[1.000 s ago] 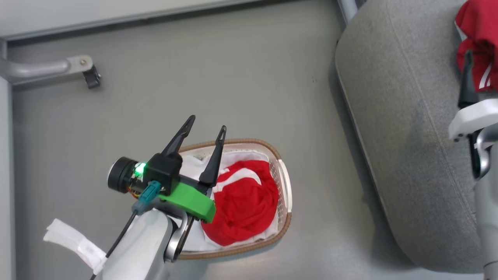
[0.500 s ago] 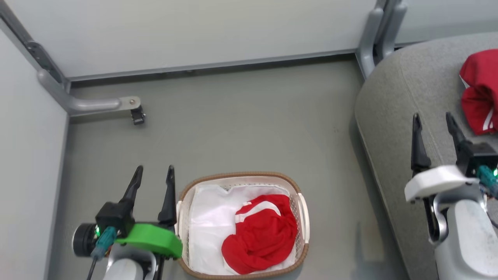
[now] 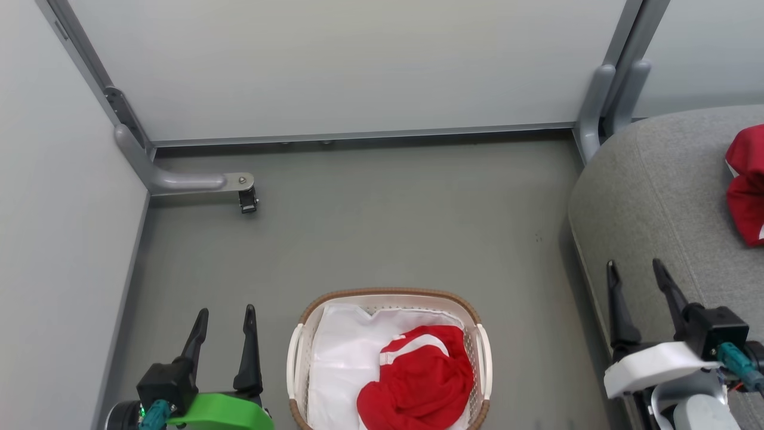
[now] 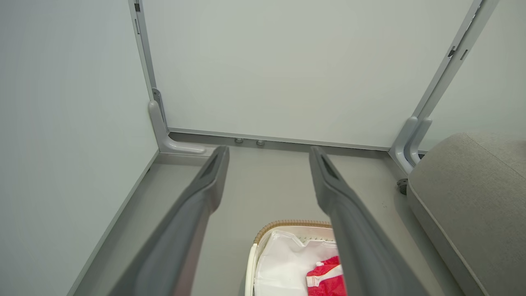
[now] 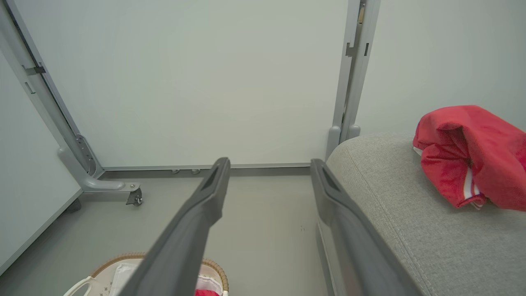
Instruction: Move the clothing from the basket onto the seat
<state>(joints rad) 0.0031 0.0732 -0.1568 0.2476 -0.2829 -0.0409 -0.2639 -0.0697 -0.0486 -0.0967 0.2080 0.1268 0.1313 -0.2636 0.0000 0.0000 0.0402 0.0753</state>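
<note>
Head view: crumpled bright red striped garment (image 3: 418, 382) sits lower centre in oval white plastic basket (image 3: 388, 293), just right of left pincer (image 3: 226, 312); that and right pincer (image 3: 633, 264) gape wide, empty.

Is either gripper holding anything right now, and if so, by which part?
Nothing is held. The left gripper and right gripper are both open and empty.

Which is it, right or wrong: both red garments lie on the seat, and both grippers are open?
Wrong: one red garment lies on the seat; the other red garment is in the basket, as the head view shows. The left gripper and right gripper are open.
</note>
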